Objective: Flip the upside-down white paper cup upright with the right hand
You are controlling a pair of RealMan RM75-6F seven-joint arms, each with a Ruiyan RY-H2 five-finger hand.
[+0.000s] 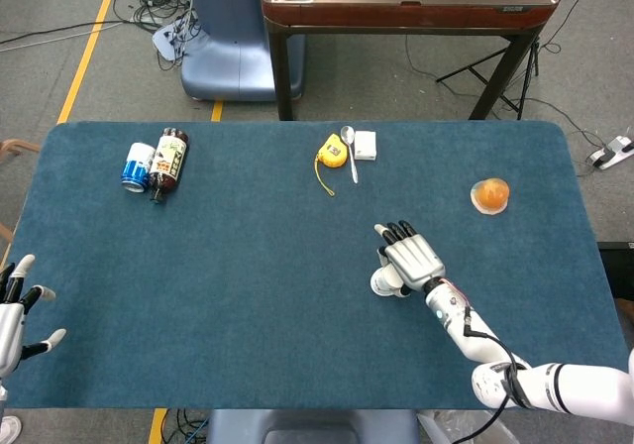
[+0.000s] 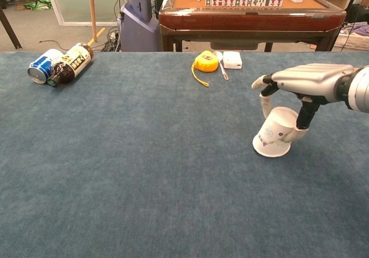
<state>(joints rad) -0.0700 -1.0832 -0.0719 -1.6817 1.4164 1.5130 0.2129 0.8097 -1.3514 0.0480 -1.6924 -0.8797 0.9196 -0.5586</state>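
Observation:
The white paper cup [image 2: 274,134] stands mouth-down on the blue cloth, leaning slightly, right of centre. My right hand [image 2: 305,82] arches over it from the right. The thumb presses its right wall and a finger lies against its upper left side, so the hand grips it. From the head view the right hand [image 1: 411,259] covers part of the cup [image 1: 384,283], with the rim and much of its side showing. My left hand [image 1: 15,310] hovers at the table's near left corner, its fingers spread and nothing in them.
A blue can [image 2: 41,67] and a brown bottle [image 2: 72,62] lie at the far left. A yellow tape measure [image 2: 206,61], a spoon [image 1: 349,147] and a small white box [image 2: 232,59] sit at the far middle. An orange object [image 1: 489,195] rests far right. A mahjong table [image 2: 248,10] stands beyond.

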